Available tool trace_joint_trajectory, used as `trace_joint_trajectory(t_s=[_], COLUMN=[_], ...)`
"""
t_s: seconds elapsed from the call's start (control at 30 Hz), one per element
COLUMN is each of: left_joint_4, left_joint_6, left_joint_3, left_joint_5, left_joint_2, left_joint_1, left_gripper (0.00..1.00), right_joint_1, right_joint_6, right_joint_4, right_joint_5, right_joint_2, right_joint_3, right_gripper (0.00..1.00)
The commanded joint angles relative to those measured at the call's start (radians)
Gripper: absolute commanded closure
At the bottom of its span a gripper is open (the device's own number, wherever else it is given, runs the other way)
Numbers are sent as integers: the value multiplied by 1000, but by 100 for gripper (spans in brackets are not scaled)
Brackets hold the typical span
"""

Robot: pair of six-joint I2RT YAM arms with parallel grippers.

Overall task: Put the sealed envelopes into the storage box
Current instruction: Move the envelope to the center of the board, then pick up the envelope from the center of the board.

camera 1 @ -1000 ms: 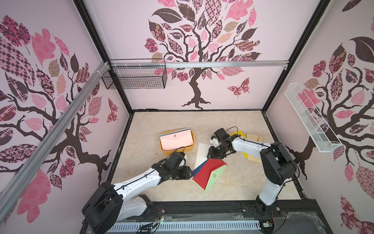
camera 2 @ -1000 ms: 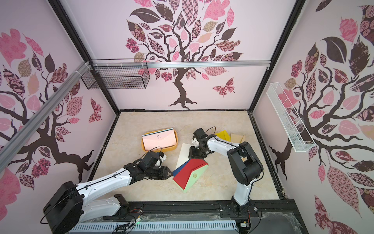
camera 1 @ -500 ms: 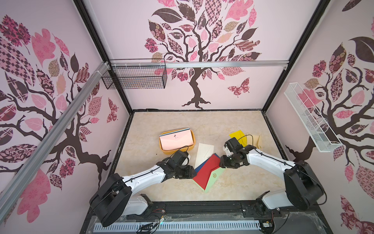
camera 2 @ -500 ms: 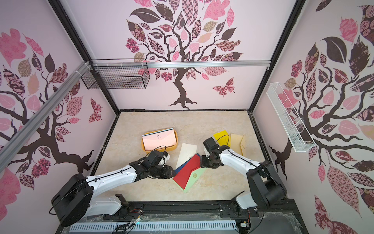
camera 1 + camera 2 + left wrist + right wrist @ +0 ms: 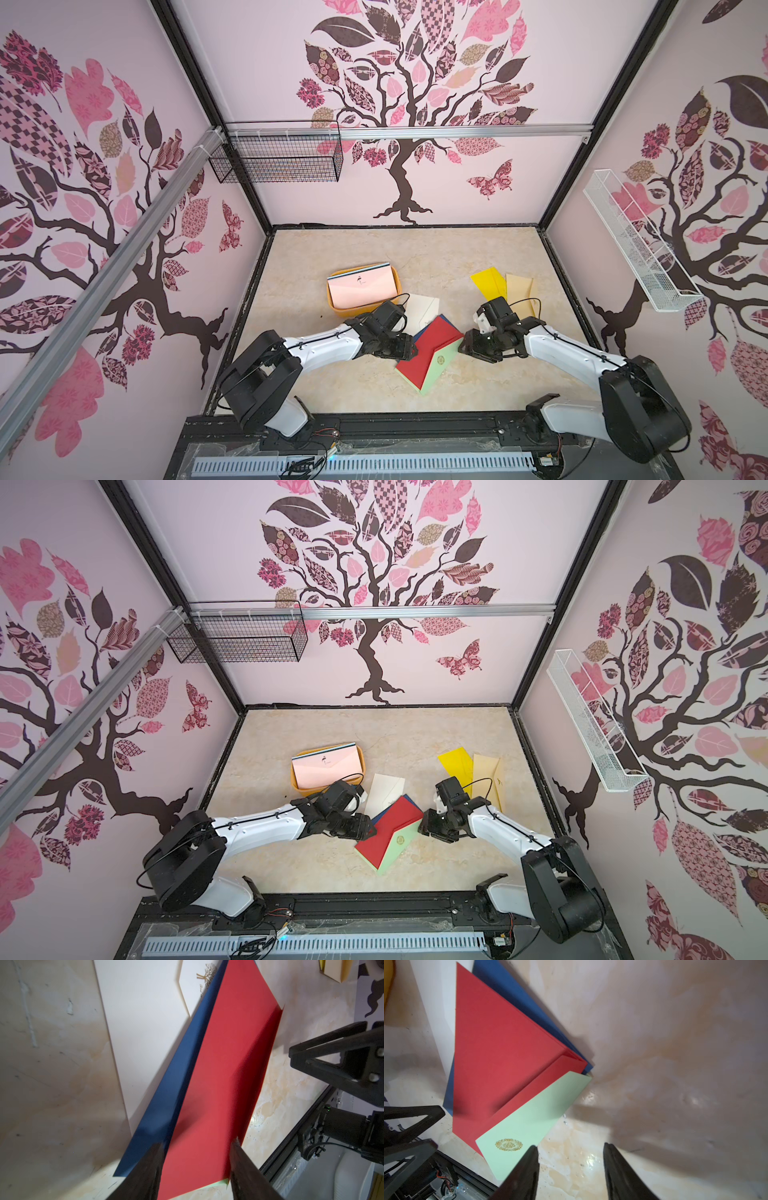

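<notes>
The left gripper (image 5: 197, 1142) has its fingers spread over the red envelope (image 5: 218, 1084); the right gripper (image 5: 570, 1145), fingers also spread, hangs over bare table (image 5: 675, 1064) beside the pale green envelope (image 5: 533, 1113). Farther back, the storage box (image 5: 397, 278) holds a pink envelope (image 5: 361, 289) on top

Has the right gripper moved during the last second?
Yes. The right gripper has moved toward the near side, away from the yellow envelope, to the corner of the pale green envelope.

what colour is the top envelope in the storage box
Pale pink envelope, with a small dark emblem; clearest in a top view.
</notes>
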Motion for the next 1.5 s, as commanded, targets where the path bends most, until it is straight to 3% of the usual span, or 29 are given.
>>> trace_joint_trajectory(t_s=[0.0, 0.4, 0.63, 0.97, 1.3, 1.47], left_joint_4=[-13, 103, 129, 322, 274, 149], left_joint_6=[12, -38, -65, -177, -150, -97], left_joint_3=[-3, -54, -52, -76, -69, -41], left_joint_5=[-37, 73, 91, 174, 159, 70], left_joint_2=[20, 63, 33, 44, 41, 49], left_joint_1=[4, 4, 4, 3, 5, 5], left_gripper=[44, 50, 52, 53, 53, 52], right_joint_1=[7, 7, 7, 7, 7, 6], right_joint_6=[7, -21, -34, -36, -35, -34], right_joint_4=[56, 98, 105, 117, 129, 130], right_joint_5=[-47, -70, -69, -72, -73, -74], right_joint_2=[76, 233, 258, 262, 262, 256], right_joint_3=[44, 104, 98, 88, 73, 69], right_gripper=[46, 47, 47, 47, 47, 47])
